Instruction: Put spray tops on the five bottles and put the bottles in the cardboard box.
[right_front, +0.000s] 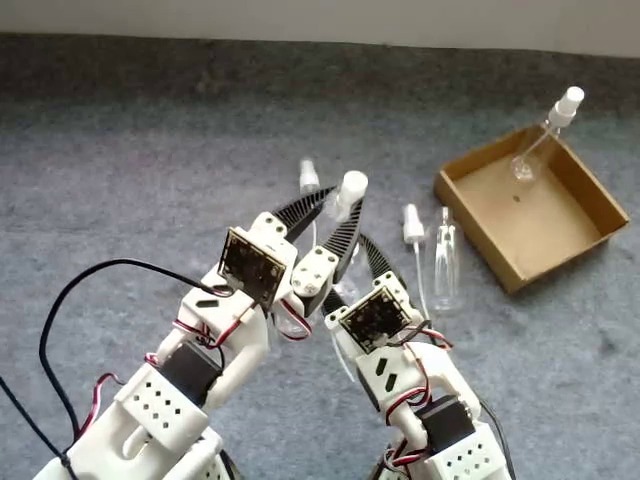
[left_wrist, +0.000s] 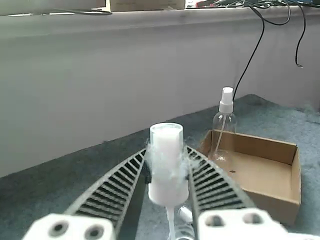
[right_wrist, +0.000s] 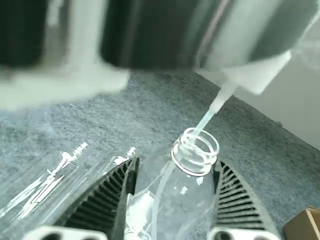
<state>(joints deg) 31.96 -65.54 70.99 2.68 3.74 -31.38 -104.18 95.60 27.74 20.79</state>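
Left jaws clamp a spray top (left_wrist: 166, 165), its tube at the mouth of the bottle (right_wrist: 175, 195) gripped in right jaws

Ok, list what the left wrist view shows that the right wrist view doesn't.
Left wrist view: a capped clear plastic bottle standing in the brown cardboard box. Right wrist view: the right gripper holding an open-necked clear bottle, two more clear bottles lying on the grey carpet. Both: the white plastic spray top with its thin tube.

Soft, even daylight with faint shadows.
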